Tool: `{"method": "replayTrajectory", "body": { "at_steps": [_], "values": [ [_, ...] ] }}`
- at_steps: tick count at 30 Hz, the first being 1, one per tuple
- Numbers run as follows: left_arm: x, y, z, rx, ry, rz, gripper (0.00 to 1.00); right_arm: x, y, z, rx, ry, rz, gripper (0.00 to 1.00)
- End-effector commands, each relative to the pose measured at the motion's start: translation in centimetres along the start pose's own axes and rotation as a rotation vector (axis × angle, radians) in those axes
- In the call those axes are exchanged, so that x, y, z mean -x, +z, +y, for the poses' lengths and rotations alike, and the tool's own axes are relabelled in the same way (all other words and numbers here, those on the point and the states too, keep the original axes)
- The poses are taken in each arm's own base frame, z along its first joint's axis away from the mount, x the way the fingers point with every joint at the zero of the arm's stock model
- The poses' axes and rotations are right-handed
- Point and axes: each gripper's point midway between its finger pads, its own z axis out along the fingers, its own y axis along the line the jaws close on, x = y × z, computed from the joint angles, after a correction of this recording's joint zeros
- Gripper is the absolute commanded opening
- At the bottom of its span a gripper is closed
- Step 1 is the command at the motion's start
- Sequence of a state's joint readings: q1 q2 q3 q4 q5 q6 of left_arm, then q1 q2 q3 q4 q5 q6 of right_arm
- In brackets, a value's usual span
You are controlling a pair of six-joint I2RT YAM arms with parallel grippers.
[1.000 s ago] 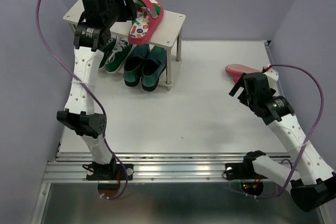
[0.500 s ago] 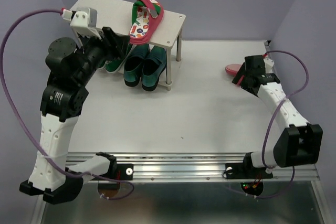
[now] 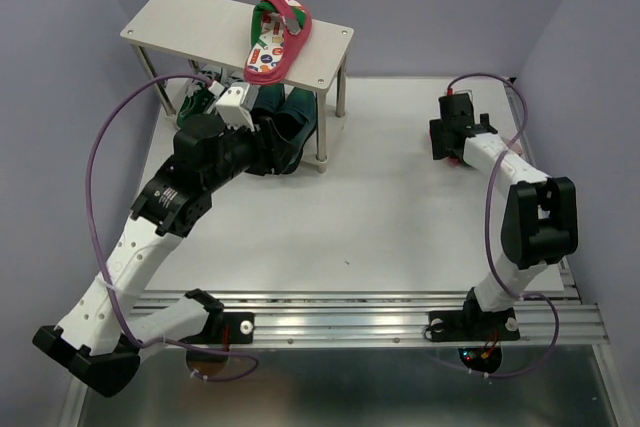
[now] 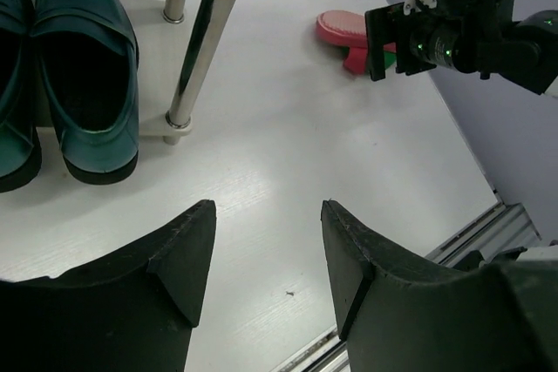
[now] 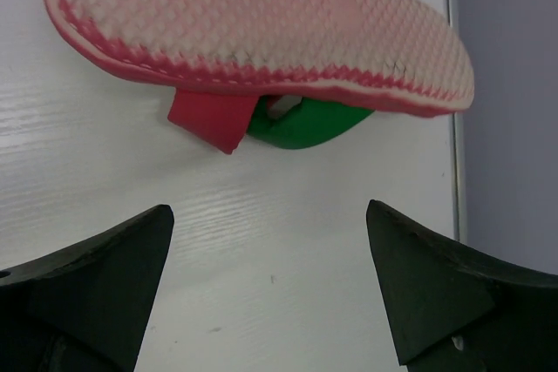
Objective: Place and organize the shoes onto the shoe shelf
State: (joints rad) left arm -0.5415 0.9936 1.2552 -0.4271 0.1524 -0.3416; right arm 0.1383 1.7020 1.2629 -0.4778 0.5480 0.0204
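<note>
Final pair awaits: the right hand [image 5: 268,213] hangs wide open and empty just near of a red flip-flop [image 5: 261,23] lying sole-up at the far right of the tabletop [image 3: 380,207], its green strap [image 5: 301,124] poking out underneath and the side wall [image 5: 514,84] close beside it; it appears to be the only shoe not yet on the shoe shelf [image 3: 180,12], which stands at the far left; there the matching flip-flop [image 3: 278,39] lies aslant on top, the dark green loafers [image 4: 83,84] sit side by side beneath, and the green sneakers [image 3: 205,99] are partly hidden behind the left arm [image 3: 165,212]; the left hand [image 4: 267,208], fingers moderately parted and holding nothing, hovers high by the shelf's near right leg [image 4: 205,41]; the pick-up looks the risky part: with the shoe upside down and hard by the wall, a closing finger could shove it away rather than grip it, or pinch only the thin sole edge and lose it; caught by the strap alone it would likely dangle and swing; carried as it lies it would land sole-up, and a careless set-down could knock its mate, whose heel reaches the shelf's near edge, to the tabletop; the left arm could jolt the shelf too.
</note>
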Motion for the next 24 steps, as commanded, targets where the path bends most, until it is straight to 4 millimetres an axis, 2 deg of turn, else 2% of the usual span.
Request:
{"method": "replayTrajectory", "body": {
  "at_steps": [1, 5, 6, 11, 14, 15, 16, 19, 21, 22, 24],
  "values": [
    [3.3, -1.8, -1.6, -0.047, -0.004, -0.127, 0.62, 4.5, 0.2, -0.5, -0.029, -0.173, -0.173, 0.98],
    [3.7, -2.0, -1.4, -0.029, 0.0, -0.139, 0.62, 5.6, 1.3, -0.2, -0.044, -0.278, -0.187, 0.98],
    [3.7, -1.9, -1.4, -0.027, 0.002, -0.136, 0.62, 5.4, 2.3, 0.4, -0.037, -0.316, -0.167, 0.97],
    [3.7, -2.1, -1.1, -0.01, 0.002, -0.135, 0.62, 6.6, 3.9, 1.6, -0.013, -0.431, -0.165, 0.98],
    [3.5, -2.2, -0.8, 0.002, 0.0, -0.138, 0.62, 6.4, 5.3, 2.5, -0.005, -0.476, -0.146, 0.97],
    [3.4, -2.2, -0.8, 0.004, -0.002, -0.135, 0.62, 7.2, 5.5, 2.7, -0.004, -0.467, -0.157, 0.97],
    [3.4, -2.2, -0.7, 0.005, -0.004, -0.134, 0.62, 6.7, 6.4, 3.2, 0.0, -0.474, -0.141, 0.97],
    [3.3, -2.4, -0.8, 0.002, -0.007, -0.133, 0.62, 7.6, 7.3, 3.3, -0.04, -0.451, -0.152, 0.93],
    [3.1, -2.5, -0.6, 0.009, -0.007, -0.129, 0.62, 7.7, 7.8, 3.3, -0.061, -0.428, -0.149, 0.8],
    [3.0, -2.5, -0.5, 0.014, -0.011, -0.126, 0.62, 8.3, 7.5, 3.1, -0.067, -0.397, -0.163, 0.67],
    [2.8, -2.6, -0.4, 0.018, -0.013, -0.125, 0.62, 9.0, 6.8, 2.9, -0.066, -0.359, -0.181, 0.55]
  ]
}}
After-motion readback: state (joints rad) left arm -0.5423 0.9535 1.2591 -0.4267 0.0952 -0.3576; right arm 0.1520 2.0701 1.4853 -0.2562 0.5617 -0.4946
